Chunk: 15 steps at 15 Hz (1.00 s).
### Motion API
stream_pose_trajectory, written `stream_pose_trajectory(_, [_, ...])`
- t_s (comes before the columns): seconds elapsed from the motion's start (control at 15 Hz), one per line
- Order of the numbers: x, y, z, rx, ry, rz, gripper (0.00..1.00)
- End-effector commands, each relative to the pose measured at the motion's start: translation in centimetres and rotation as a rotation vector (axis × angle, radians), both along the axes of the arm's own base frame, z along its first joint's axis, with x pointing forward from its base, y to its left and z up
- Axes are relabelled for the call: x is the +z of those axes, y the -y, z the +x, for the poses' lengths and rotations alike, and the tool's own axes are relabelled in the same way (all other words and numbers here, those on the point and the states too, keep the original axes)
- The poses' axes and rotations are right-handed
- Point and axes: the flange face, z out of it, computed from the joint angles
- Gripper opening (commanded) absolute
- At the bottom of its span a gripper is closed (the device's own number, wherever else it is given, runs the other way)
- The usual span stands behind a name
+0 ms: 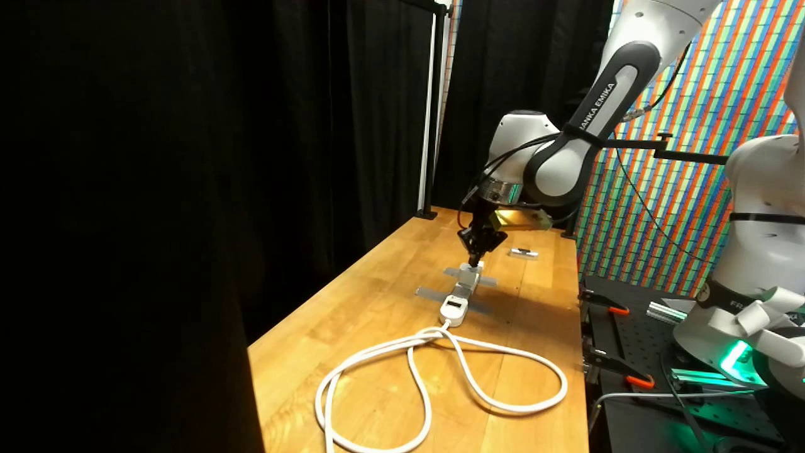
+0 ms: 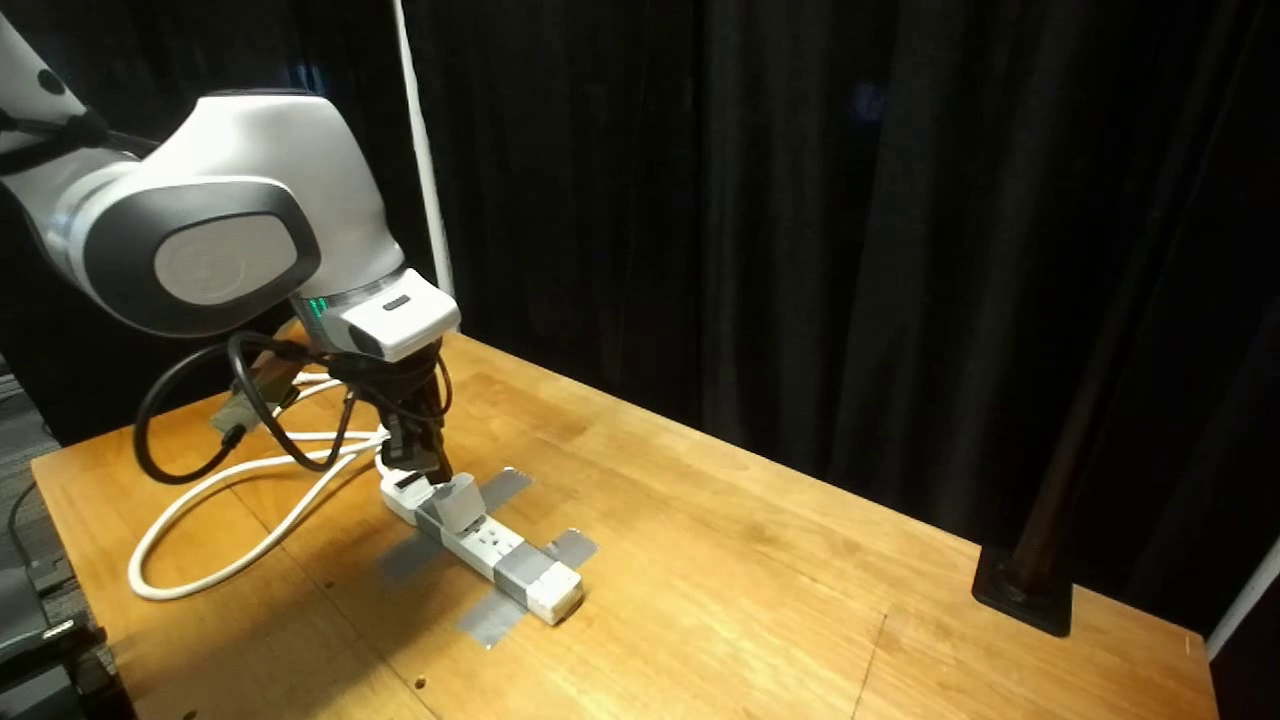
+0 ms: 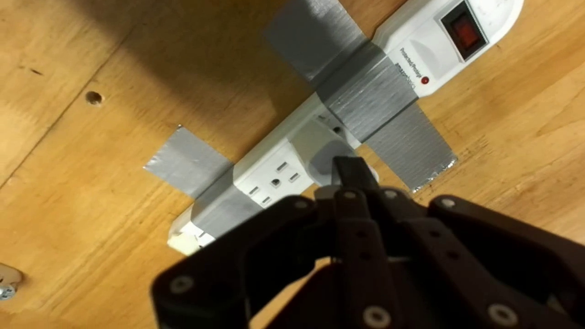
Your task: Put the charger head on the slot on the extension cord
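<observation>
Where the socket block [image 3: 263, 173] of the extension cord [image 1: 451, 314] lies taped to the table [image 2: 800, 580], I have the charger head [image 3: 320, 148] on its face, between the two bands of tape [image 3: 365, 91] and just beside open slots [image 3: 281, 167]. Seating unclear: I cannot tell whether it is pushed fully home. My gripper [image 3: 354, 171] points down, tips at the charger head, touching or just above, I cannot tell which. Jaws look clenched together in the wrist view; whether they pinch any of the charger head, I cannot tell. White cable [image 1: 523, 409] lies in loops in both exterior views.
</observation>
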Motion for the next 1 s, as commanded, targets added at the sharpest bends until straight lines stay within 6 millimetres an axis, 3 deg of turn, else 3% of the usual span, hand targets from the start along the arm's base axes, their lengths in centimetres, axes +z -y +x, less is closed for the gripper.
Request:
stream_pose_trajectory(0.0, [0.7, 0.0, 0.5, -0.011, 0.016, -0.012, 0.02])
stream_pose_trajectory(0.93, [-0.4, 0.0, 1.2, -0.003, 0.037, -0.025, 0.01])
